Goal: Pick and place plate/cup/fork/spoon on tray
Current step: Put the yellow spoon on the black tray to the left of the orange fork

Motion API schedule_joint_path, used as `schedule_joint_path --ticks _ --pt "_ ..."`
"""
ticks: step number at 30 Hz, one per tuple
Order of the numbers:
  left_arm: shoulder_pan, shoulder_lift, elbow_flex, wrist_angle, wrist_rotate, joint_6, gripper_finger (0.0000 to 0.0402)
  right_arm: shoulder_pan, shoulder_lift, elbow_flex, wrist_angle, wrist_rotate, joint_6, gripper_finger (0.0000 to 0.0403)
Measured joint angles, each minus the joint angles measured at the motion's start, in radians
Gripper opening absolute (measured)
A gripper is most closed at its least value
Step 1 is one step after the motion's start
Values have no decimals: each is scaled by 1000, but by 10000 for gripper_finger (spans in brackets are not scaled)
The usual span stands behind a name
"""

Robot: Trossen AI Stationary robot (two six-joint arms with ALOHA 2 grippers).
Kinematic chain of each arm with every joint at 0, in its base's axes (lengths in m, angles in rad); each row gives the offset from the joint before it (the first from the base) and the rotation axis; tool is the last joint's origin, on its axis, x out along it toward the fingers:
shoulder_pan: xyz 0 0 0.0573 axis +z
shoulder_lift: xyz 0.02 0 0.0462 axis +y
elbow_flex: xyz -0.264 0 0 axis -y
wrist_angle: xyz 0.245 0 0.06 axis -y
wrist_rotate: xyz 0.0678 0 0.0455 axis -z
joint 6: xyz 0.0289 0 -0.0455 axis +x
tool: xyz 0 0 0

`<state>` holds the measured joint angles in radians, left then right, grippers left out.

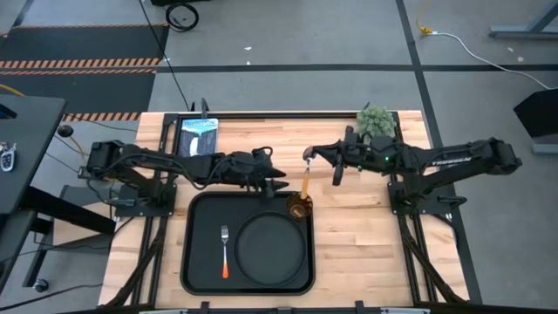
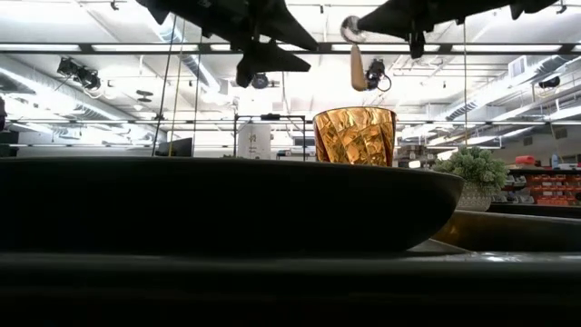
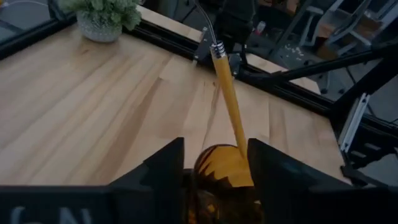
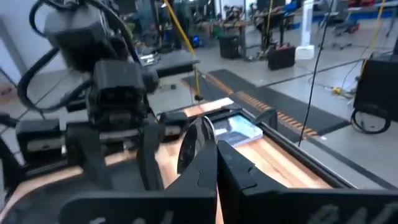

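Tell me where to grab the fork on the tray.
Grip the fork by its red handle, probably from straight above, jaws closing across it. It lies flat on the tray beside the plate, and the plate's rim curves away near the handle end.

grey floor (image 1: 349, 52), hazard tape (image 1: 83, 63), ceiling lights (image 2: 91, 123)

Lighting even and bright overhead; high view sharp, shadows on the table (image 1: 366, 235) soft and short. Low view strongly backlit by ceiling strip lights: the plate (image 2: 227, 204) reads as a black silhouette, near rim out of focus, while the cup (image 2: 354, 136) glows amber. Wrist views soft, near fingers blurred.
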<state>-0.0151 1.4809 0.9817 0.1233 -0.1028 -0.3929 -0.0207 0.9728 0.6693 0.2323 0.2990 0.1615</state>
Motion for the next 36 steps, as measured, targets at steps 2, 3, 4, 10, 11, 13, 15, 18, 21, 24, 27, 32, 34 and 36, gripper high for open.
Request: schedule_joint_path --ticks 2,3,4,10,11,13,15,18,21,24,27,32,34,36 --pt "0 18 0 35 2 -8 197 25 24 0 38 49 0 0" --pt "0 21 0 45 7 -9 203 36 39 0 61 69 0 0" --pt "0 21 -1 56 15 -9 208 45 52 0 80 88 0 0" --pt "0 33 0 105 46 -9 210 74 122 0 187 131 15 0" --pt "0 37 1 110 47 -9 207 74 133 0 208 131 21 0" --pt "-1 40 0 101 48 -15 199 74 149 0 234 131 26 0" --pt "-6 39 0 102 48 -14 191 74 168 0 263 131 26 0" --pt "-6 39 0 95 48 -15 176 73 188 0 305 149 29 0" --pt "-7 39 0 85 48 -15 161 73 193 0 329 154 29 0" --pt "-7 39 0 67 48 -15 141 74 194 0 343 153 21 0" --pt "-6 39 0 61 46 -20 117 74 196 0 354 152 12 0" --pt "-1 39 0 54 43 -27 59 74 197 0 356 147 -8 10" --pt "2 39 0 49 35 -37 35 74 196 1 367 142 -10 20" --pt "3 39 0 52 16 -36 32 74 196 2 363 133 -8 35"
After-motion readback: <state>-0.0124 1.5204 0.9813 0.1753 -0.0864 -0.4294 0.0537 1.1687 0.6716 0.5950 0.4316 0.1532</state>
